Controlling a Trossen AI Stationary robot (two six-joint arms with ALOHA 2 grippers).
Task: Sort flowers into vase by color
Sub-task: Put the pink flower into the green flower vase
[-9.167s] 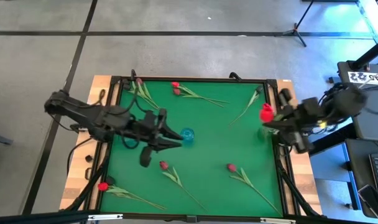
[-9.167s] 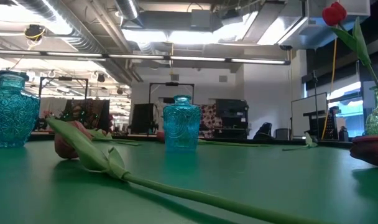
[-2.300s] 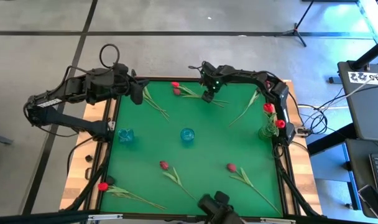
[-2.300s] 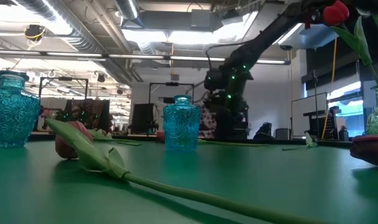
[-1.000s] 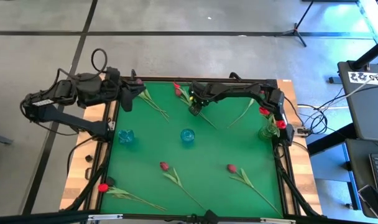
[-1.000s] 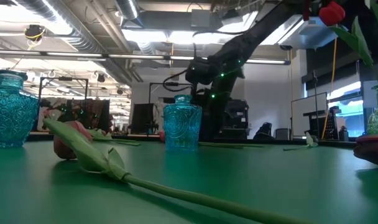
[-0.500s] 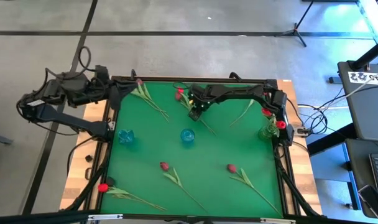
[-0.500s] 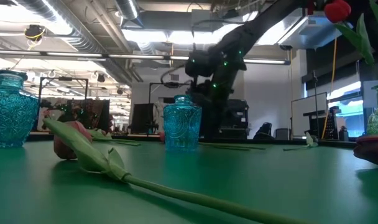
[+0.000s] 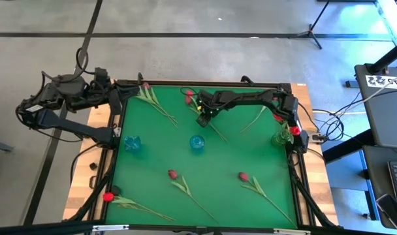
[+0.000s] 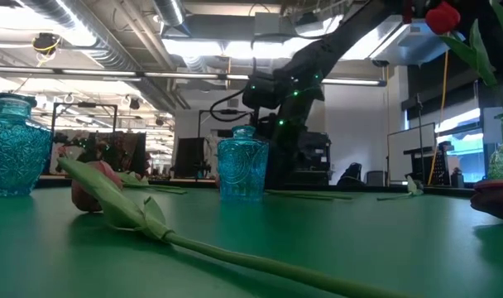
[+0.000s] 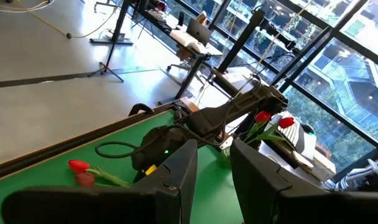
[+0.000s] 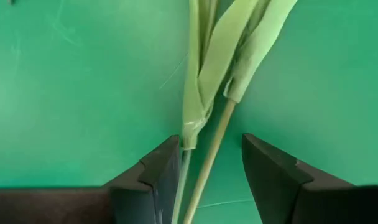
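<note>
A red tulip lies on the green table near its far edge, its stem slanting toward the middle. My right gripper hangs over that stem, pointing down and open. In the right wrist view its fingers stand on either side of the stem and a folded leaf. My left gripper is open and empty beyond the far left corner. A green vase at the right edge holds two red tulips. Several other tulips lie flat on the table. My right gripper straddles the red tulip's stem from above, fingers across it, with the flower lying flat on the table. Whether a finger touches the leaf tip beside it, I cannot tell.
Blue glass vases stand at the left and the middle; the middle one is close to my right gripper. A pink tulip lies at the far left, others near the front, and a bare stem at the far right.
My left arm has drawn back toward the table's left, past the far left corner and off the green surface. My right gripper has come down over the red tulip's stem and opened.
</note>
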